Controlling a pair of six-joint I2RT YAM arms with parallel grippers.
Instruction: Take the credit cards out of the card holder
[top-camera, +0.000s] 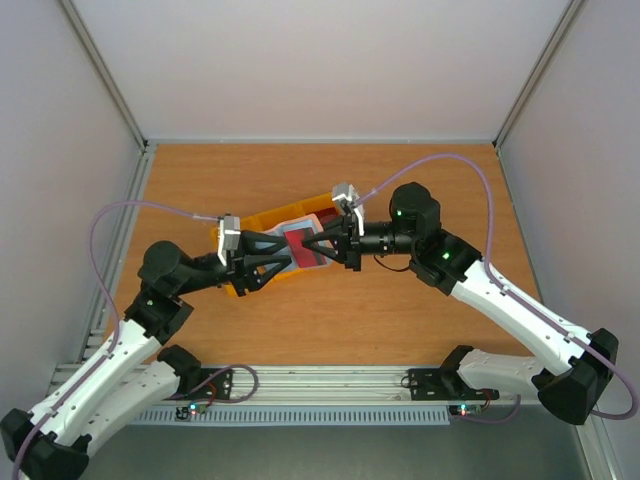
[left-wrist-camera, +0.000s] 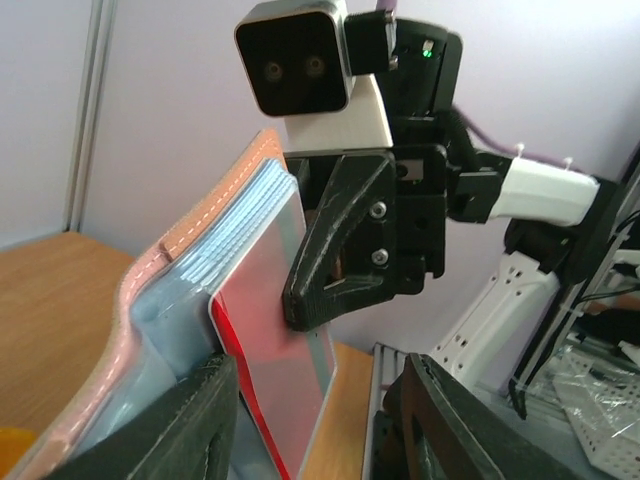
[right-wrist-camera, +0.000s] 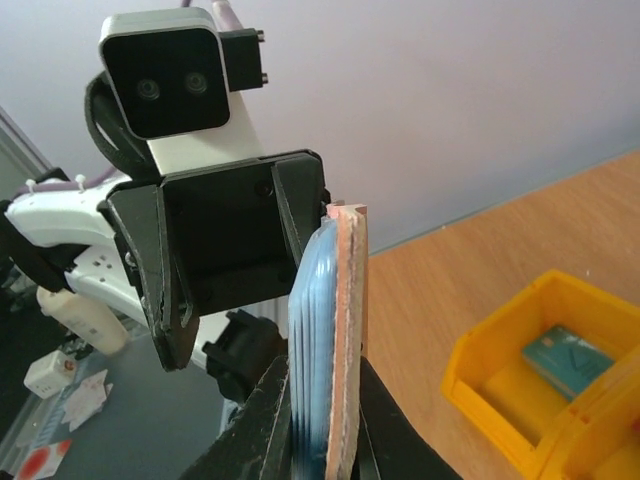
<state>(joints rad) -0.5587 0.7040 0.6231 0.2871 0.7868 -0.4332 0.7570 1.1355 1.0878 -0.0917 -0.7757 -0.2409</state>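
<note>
The left fingers (left-wrist-camera: 190, 425) stand wide apart at the bottom of their own view. One lies in front of the lower part of the single card holder (left-wrist-camera: 215, 240); whether it presses the holder cannot be told. The holder is upright in the air, taupe outside with pale blue-grey layers inside. One red-faced card (left-wrist-camera: 265, 330) with a pale rim juts from it. The right fingers (left-wrist-camera: 335, 260) are narrow, clamped across holder and card. Further right, on the counter (right-wrist-camera: 480, 260), one yellow tray (right-wrist-camera: 480, 385) holds one teal card (right-wrist-camera: 565, 358).
</note>
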